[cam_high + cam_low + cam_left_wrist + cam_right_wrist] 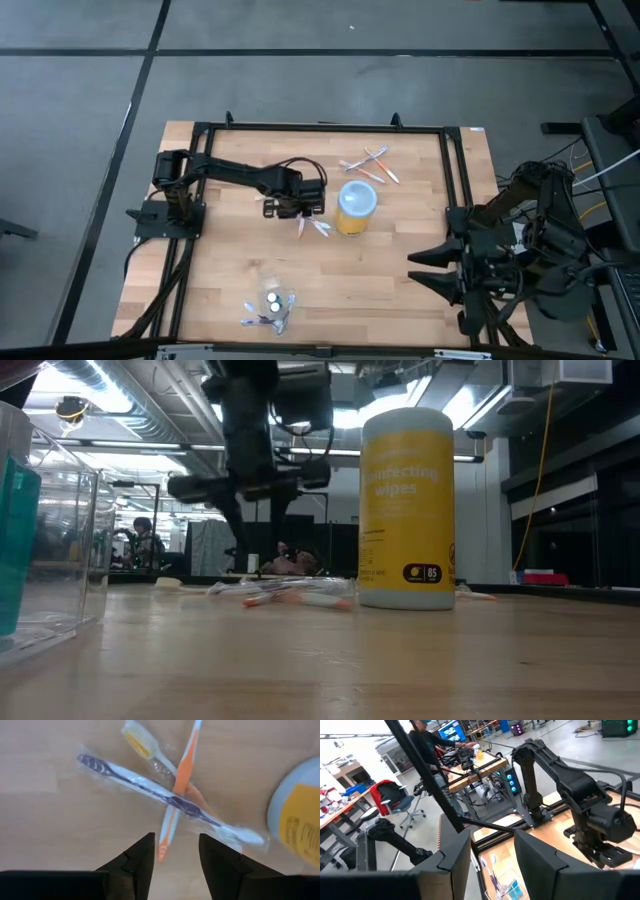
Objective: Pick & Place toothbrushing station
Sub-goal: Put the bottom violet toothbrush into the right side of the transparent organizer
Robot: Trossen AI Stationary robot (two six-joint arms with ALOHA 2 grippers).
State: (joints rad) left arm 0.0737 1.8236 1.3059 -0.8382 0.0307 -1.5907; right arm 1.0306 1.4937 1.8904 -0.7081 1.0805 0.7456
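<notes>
A: Two dark fingers of left hand sit closest, spread w/ nothing between, hovering over crossed wrapped toothbrushes: blue-white, orange, yellow-headed.

B: Where on wooden desk?

A: Just beside yellow wipes canister w/ pale-blue lid. Step looks like pre-grasp. Next: drop lower, straddle one handle, pinch.

B: Right hand?

A: Parked at desk edge, fingers apart, empty.

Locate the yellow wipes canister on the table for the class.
In the high view the yellow wipes canister stands upright near the table's middle, just right of the left gripper, with one toothbrush cluster beyond it and another beside its base.
</notes>
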